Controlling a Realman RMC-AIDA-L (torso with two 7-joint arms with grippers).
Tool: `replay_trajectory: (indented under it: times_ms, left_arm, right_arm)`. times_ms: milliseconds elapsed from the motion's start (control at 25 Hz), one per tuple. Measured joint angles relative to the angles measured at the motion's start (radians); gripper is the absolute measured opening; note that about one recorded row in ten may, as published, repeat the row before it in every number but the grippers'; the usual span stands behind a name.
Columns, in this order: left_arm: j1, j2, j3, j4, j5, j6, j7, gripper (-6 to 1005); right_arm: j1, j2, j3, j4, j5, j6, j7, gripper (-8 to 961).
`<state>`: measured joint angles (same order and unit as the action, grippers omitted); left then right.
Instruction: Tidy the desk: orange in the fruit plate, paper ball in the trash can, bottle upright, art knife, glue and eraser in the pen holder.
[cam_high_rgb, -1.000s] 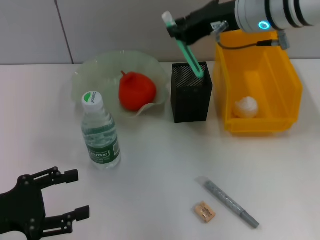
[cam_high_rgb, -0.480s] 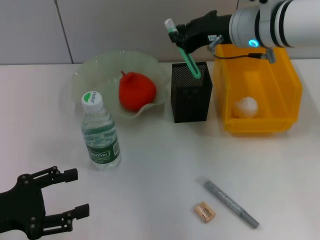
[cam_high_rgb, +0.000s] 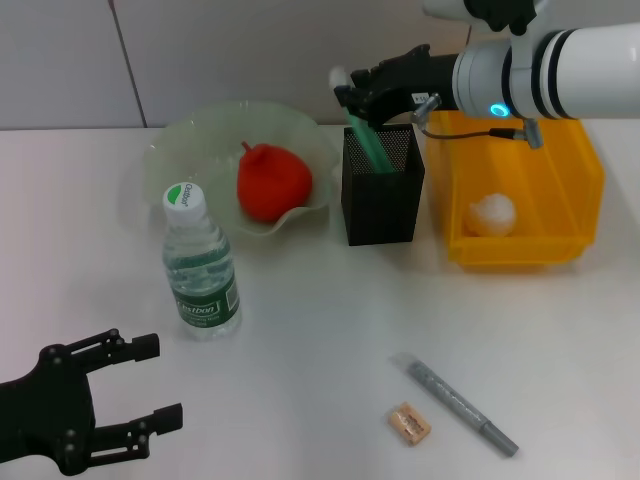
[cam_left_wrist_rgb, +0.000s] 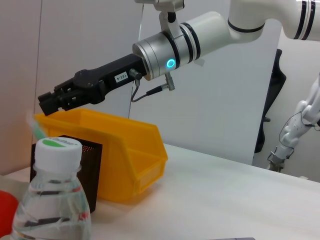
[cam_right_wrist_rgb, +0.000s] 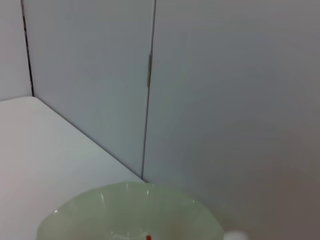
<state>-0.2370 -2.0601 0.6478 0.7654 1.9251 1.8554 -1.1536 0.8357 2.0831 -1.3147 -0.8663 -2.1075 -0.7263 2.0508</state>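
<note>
Right gripper (cam_high_rgb: 352, 97) above pen holder (cam_high_rgb: 383, 195), grip state unclear, art knife (cam_high_rgb: 366, 142) tilted inside holder, left gripper (cam_high_rgb: 140, 385) spread open, idle, well in front of holder, glue (cam_high_rgb: 456, 402) and eraser (cam_high_rgb: 409, 422) on desk (cam_high_rgb: 320, 310) nearer than holder.

A grey panelled wall (cam_high_rgb: 200, 50) stands behind.

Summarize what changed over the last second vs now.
The right gripper came down toward the pen holder, lowering the art knife so most of its length now sits inside the cup; whether the gripper has let go is unclear. Orange, bottle, paper ball, glue and eraser stayed put. The left gripper remains low by the desk's near edge, open.
</note>
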Motion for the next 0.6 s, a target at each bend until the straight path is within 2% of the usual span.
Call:
replay_trajectory:
  times_ms: [40,320,440,480,520,560,600]
  left_arm:
    - [-0.001,0.000,0.000,0.000,0.000,0.000,0.000,813]
    - [-0.002,0.000,-0.002,0.000,0.000,-0.002,0.000,813]
    - [-0.002,0.000,-0.002,0.000,0.000,-0.002,0.000,813]
    - [-0.002,0.000,-0.002,0.000,0.000,-0.002,0.000,813]
    - [-0.001,0.000,-0.003,-0.001,0.000,-0.001,0.000,813]
    - [0.000,0.000,-0.003,-0.001,0.000,0.000,0.000,813]
    - [0.000,0.000,-0.003,-0.001,0.000,0.000,0.000,813]
  right_arm:
    - [0.000,0.000,0.000,0.002,0.000,-0.001,0.001,195]
    - [-0.011,0.000,0.008,-0.011,0.001,-0.019,0.014,386]
    - [-0.040,-0.002,0.012,-0.105,-0.001,-0.112,0.051,464]
    - [-0.064,-0.004,0.011,-0.203,-0.025,-0.198,0.110,490]
    - [-0.064,-0.004,0.011,-0.203,-0.025,-0.198,0.110,515]
    - [-0.078,-0.005,0.011,-0.302,-0.076,-0.299,0.188,541]
    - [-0.078,-0.005,0.011,-0.302,-0.076,-0.299,0.188,540]
